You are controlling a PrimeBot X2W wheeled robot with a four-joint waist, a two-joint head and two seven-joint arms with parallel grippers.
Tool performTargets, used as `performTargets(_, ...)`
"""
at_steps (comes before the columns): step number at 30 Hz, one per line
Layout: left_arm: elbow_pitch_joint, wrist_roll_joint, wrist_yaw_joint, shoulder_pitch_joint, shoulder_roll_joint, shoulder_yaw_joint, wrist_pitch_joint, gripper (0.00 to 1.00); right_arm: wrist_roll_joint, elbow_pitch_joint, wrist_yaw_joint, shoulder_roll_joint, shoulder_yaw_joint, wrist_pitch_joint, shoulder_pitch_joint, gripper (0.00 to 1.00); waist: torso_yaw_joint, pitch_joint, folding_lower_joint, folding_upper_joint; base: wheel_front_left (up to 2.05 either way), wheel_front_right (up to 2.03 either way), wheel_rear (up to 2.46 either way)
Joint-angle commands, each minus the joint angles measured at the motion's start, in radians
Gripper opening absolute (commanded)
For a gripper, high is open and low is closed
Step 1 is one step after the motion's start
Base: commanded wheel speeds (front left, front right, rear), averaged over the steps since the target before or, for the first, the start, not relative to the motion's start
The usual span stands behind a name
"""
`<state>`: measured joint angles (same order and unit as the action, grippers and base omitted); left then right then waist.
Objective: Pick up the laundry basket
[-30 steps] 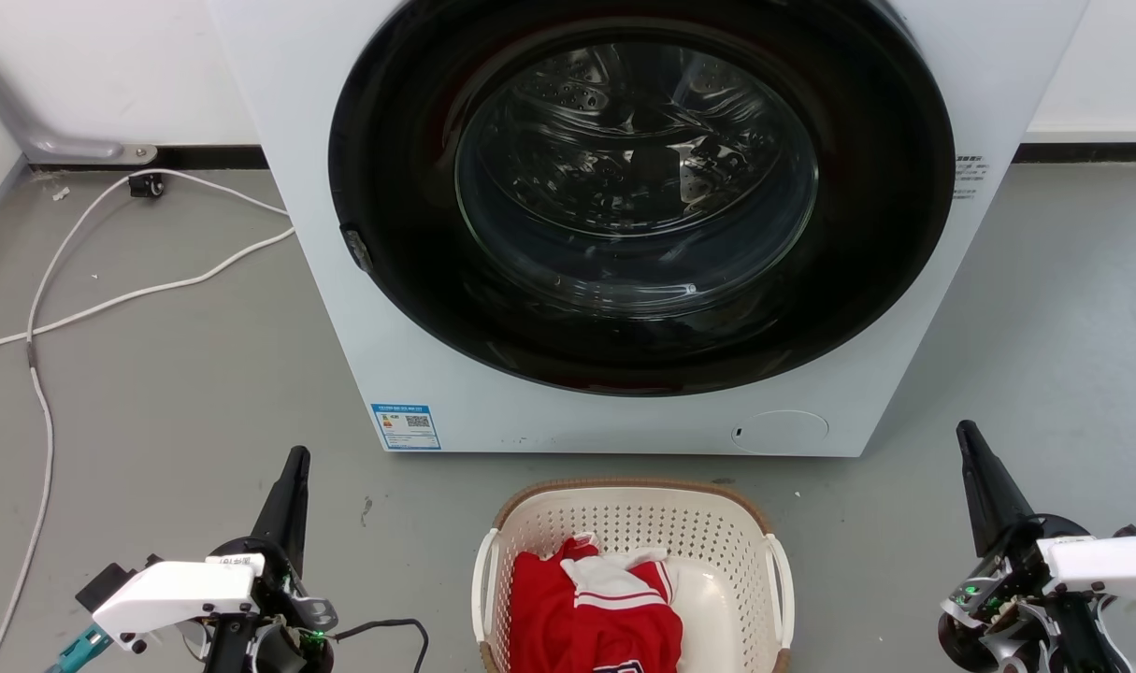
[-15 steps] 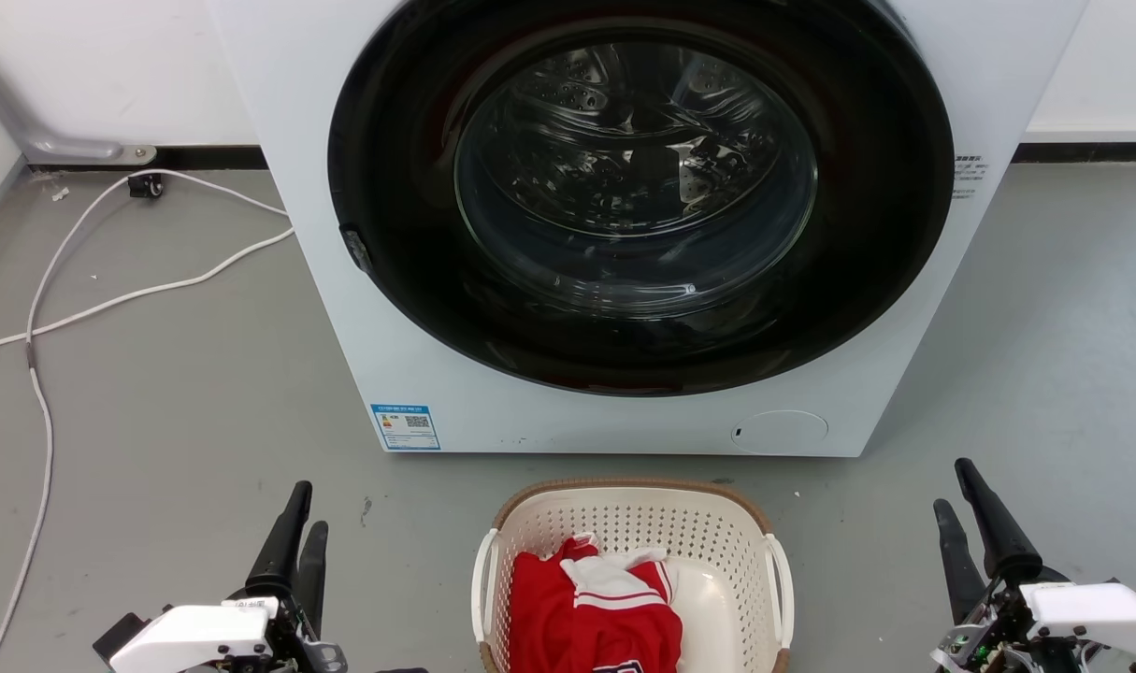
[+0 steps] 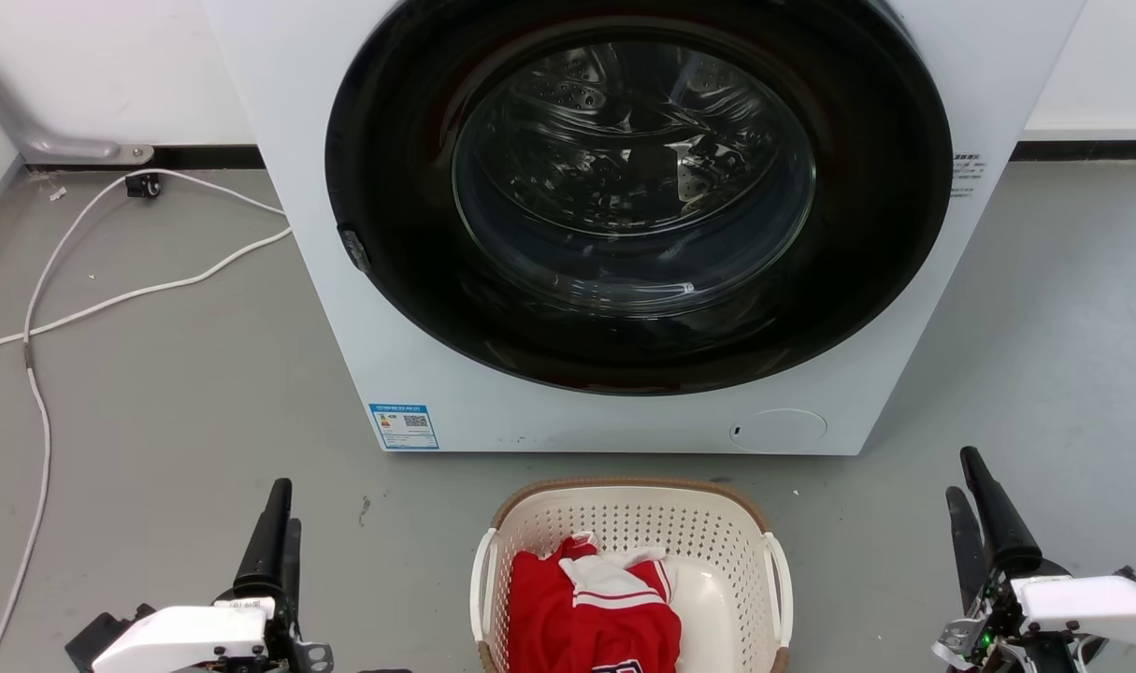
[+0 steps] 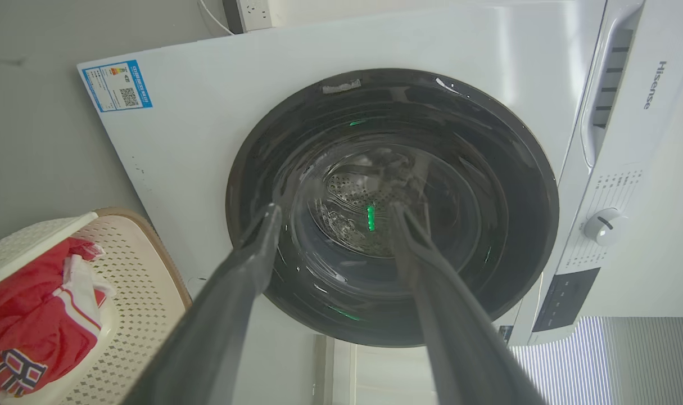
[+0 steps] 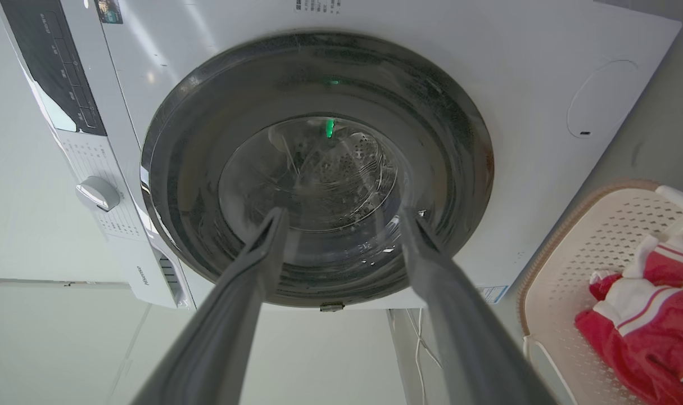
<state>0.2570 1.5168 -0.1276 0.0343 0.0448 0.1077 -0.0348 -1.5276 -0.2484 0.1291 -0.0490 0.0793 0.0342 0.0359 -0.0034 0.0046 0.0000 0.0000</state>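
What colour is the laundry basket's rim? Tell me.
Brown, woven-look; the laundry basket rim shows best in head view.

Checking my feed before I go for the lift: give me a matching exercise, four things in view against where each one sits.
Things:
1. laundry basket
2. red shirt
3. white cable
4. blue label

Places:
A. stuck on the washer, at the lower left of its front
B. lying on the floor to the left of the washer
C. standing on the floor in front of the washer
D. inside the basket

Pairs: 1-C, 2-D, 3-B, 4-A
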Motion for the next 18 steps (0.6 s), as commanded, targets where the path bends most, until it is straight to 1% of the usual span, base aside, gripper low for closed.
performTargets(1,-0.023,-0.03,-0.001,0.007,0.004,0.01,0.011,1.0,0.033,0.026,0.002,-0.002,0.002,-0.011,0.01,1.0,0.0,0.0,0.0,0.0,0.0,0.0,0.0)
performTargets(9,-0.056,-0.138,-0.001,0.005,0.004,0.059,0.045,1.0,0.228,0.065,0.002,-0.002,0.028,-0.044,0.014,1.0,-0.002,0.002,0.0,0.0,0.0,0.0,0.0)
performTargets(11,-0.067,-0.169,-0.001,0.003,0.004,0.065,0.053,1.0,0.292,0.077,0.002,-0.003,0.041,-0.052,0.015,1.0,-0.002,0.003,0.0,0.0,0.0,0.0,0.0)
performTargets(15,-0.105,-0.274,0.009,0.001,0.004,0.07,0.068,1.0,0.461,0.119,0.002,-0.003,0.027,-0.067,0.019,1.0,-0.002,0.004,0.0,0.0,0.0,0.0,0.0)
performTargets(18,-0.154,-0.36,0.023,-0.002,0.004,0.054,0.079,1.0,0.541,0.147,0.002,-0.003,0.022,-0.079,0.018,1.0,-0.002,0.005,0.0,0.0,0.0,0.0,0.0)
